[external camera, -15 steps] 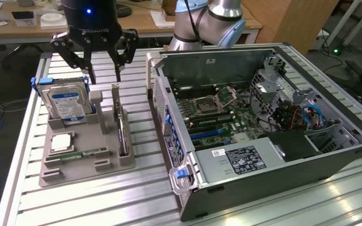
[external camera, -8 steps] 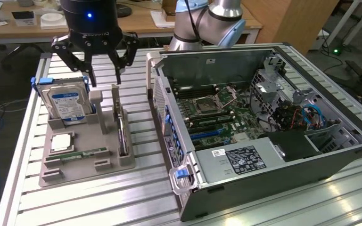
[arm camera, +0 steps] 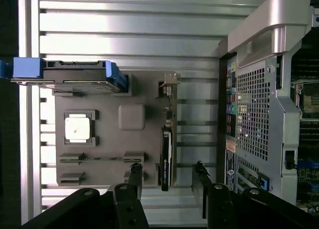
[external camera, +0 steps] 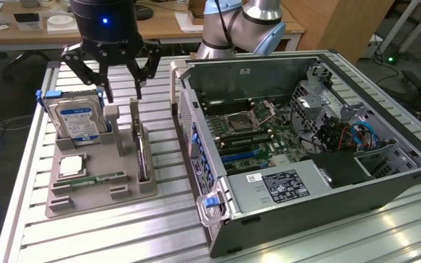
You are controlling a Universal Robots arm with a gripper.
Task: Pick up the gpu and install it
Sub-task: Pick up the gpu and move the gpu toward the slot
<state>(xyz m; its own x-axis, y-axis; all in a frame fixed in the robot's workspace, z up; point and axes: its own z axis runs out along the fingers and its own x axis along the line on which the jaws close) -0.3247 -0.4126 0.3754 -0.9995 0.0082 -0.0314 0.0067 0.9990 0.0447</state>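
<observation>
My gripper [external camera: 120, 94] hangs released, jaws wide, above the gpu [external camera: 143, 160], which stands on edge in the grey parts tray [external camera: 86, 200], apparently untouched.

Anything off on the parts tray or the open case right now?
Nothing stands out. The gpu stands on edge in its slot on the tray, the hard drive sits upright in its holder, and the computer case lies open beside them. The gripper hangs open above the tray, holding nothing.
</observation>
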